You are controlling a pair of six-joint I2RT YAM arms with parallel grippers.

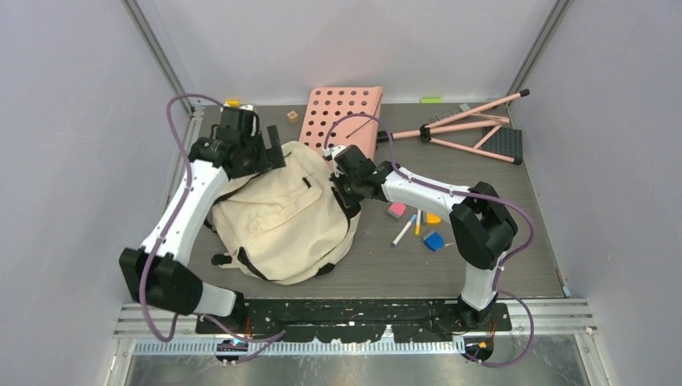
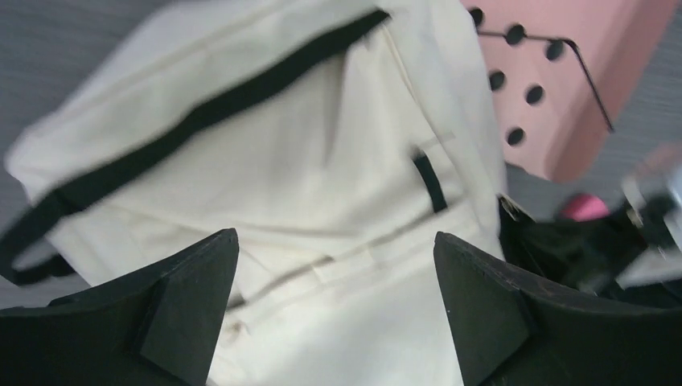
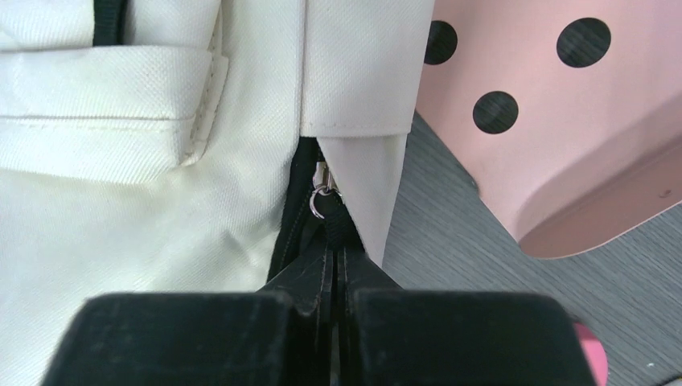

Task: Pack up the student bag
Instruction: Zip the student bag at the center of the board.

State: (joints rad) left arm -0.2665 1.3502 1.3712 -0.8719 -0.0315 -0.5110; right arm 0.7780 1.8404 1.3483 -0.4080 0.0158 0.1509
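The student bag (image 1: 281, 213) lies flat on the table (image 1: 386, 269), left of the middle, with its cream front and black trim facing up. The left gripper (image 2: 334, 241) hovers over the bag's far left corner with its jaws spread wide and nothing between them; the wrist view shows cream fabric and a black strap below the two fingers. The right gripper (image 3: 334, 265) is at the bag's far right edge, its jaws pressed tight together on the black zipper pull (image 3: 328, 229), which runs up from the fingertips to a small metal ring at the slider, under a cream flap. Just behind the bag, touching or nearly touching its far edge, lies a pink board with holes (image 1: 342, 117). A folded pink stand (image 1: 474, 129) lies well apart at the far right. On the table to the right of the bag, near the right arm, lie two pens (image 1: 404, 230), a pink block (image 1: 396, 211), an orange block (image 1: 433, 218) and a blue block (image 1: 433, 240).
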